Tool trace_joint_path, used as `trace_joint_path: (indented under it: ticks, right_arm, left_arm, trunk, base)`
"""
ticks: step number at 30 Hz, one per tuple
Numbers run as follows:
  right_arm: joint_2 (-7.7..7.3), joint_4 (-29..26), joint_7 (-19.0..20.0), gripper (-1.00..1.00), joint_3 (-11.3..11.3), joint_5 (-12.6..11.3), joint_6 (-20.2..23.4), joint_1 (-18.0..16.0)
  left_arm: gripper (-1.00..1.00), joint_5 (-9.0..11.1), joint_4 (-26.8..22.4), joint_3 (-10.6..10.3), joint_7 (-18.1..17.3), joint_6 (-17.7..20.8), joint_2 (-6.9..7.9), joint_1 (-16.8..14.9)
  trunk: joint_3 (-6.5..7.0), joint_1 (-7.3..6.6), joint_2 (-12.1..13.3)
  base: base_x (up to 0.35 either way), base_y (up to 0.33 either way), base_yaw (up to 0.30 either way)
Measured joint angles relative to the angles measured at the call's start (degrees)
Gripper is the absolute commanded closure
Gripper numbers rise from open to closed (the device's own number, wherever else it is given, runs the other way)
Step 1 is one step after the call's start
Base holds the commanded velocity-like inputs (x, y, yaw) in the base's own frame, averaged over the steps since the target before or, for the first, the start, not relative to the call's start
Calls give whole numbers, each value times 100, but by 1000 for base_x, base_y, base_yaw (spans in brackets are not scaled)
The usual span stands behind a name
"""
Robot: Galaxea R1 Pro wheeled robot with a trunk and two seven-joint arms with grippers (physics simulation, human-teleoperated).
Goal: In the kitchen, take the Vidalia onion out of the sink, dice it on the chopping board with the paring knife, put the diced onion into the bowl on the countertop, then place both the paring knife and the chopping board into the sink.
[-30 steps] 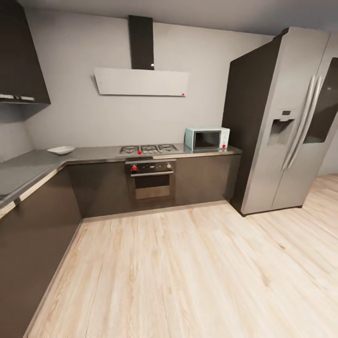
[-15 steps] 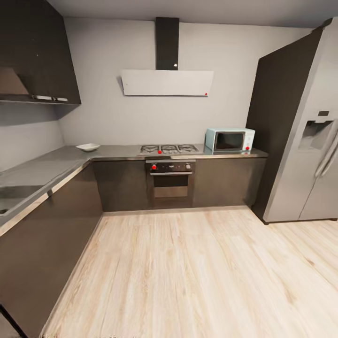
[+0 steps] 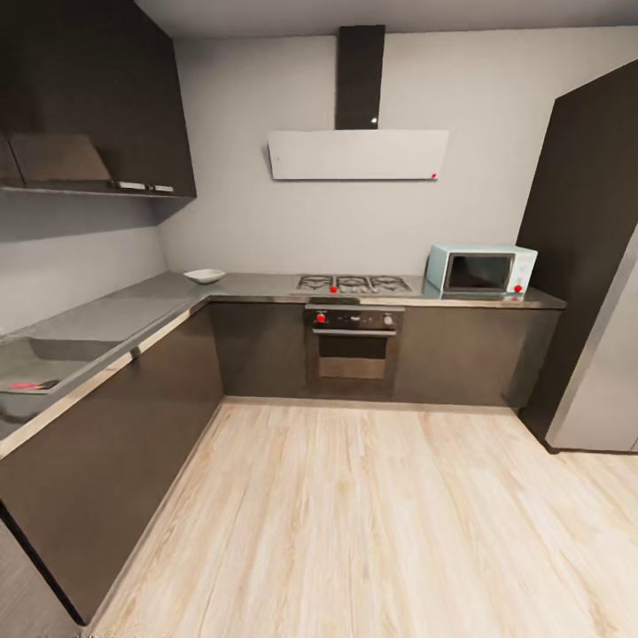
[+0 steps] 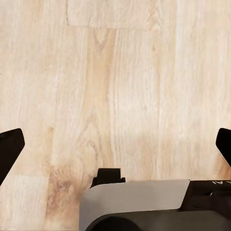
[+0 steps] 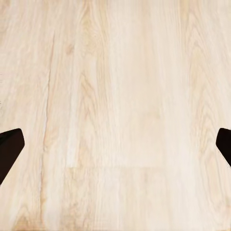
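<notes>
Your head view takes in an L-shaped kitchen: the grey tabletop (image 3: 124, 310) runs along the left wall and turns under the hob (image 3: 354, 283). The white bowl (image 3: 205, 276) sits on it near the corner. At the left edge the sink (image 3: 40, 368) is sunk into the tabletop, with a small reddish shape inside, possibly the onion. Your left tool (image 4: 115, 147) and right tool (image 5: 115, 147) both hang spread wide and empty over the wooden floor (image 3: 372, 523)
</notes>
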Motion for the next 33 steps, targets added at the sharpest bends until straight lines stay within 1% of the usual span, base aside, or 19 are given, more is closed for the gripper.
trace_joint_path:
  ticks: [13,18,25,29,33]
  right_arm:
    - [4,-3,0,-100,0,2,0,0]
    - [-3,-30,5,-100,2,16,-9,0]
    - [-60,-36,9,-100,8,30,-12,0]
    - [-23,-34,9,-100,16,25,-12,0]
    - [-7,-28,9,-100,18,22,-11,0]
  left_arm:
    - [-100,-5,0,-2,0,0,-4,0]
    - [-100,-3,-1,-1,0,2,-5,0]
    - [-100,0,5,-1,0,2,-6,0]
    - [-100,0,8,3,0,2,-6,0]
    - [-100,1,7,5,0,2,2,0]
  trunk:
    - [0,0,0]
    - [0,0,0]
    - [0,0,0]
    - [0,0,0]
    - [0,-1,0]
  base:
    - [160,-178,271]
    - [178,-204,53]
    - [186,-209,4]
    - [191,-180,0]
    - [217,-41,0]
